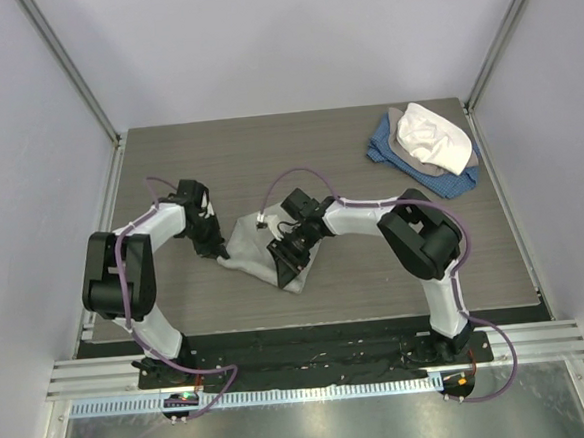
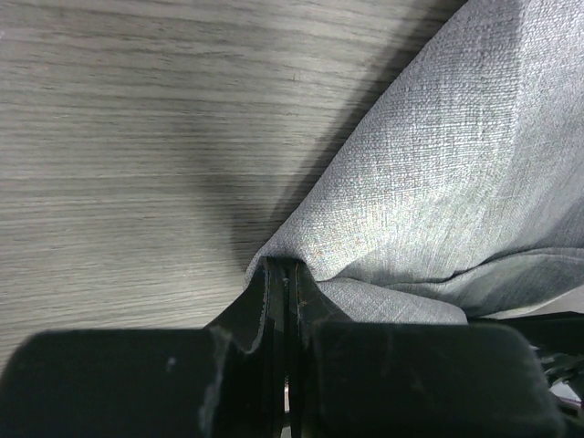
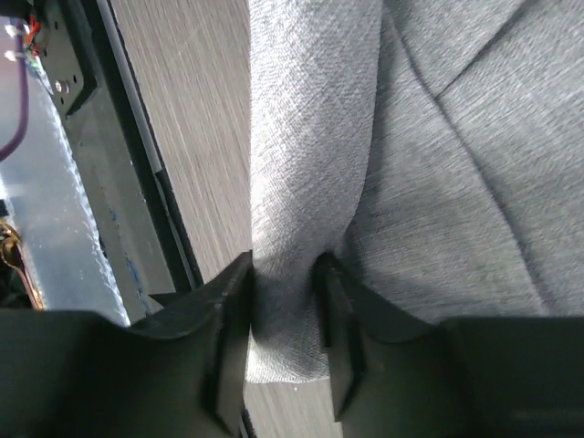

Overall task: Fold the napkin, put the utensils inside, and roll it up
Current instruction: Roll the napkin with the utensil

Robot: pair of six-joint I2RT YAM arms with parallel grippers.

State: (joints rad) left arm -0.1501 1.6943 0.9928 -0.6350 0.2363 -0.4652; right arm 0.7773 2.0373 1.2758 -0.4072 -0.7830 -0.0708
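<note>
The light grey napkin (image 1: 251, 240) lies bunched on the wooden table between my two arms. At its left end, my left gripper (image 1: 217, 254) is shut on a corner. In the left wrist view the jaws (image 2: 285, 266) pinch the cloth edge and the napkin (image 2: 438, 182) spreads away to the right. My right gripper (image 1: 284, 270) is at the napkin's near right end. Seen from the right wrist, the gripper (image 3: 285, 274) is partly open around a thick rolled fold of the napkin (image 3: 310, 137). The utensils are hidden or out of view.
A heap of blue, grey and white cloths (image 1: 427, 147) sits at the back right corner. The table's front edge and a metal rail (image 1: 312, 363) run just behind my arm bases. Frame posts (image 1: 71, 69) stand at both sides.
</note>
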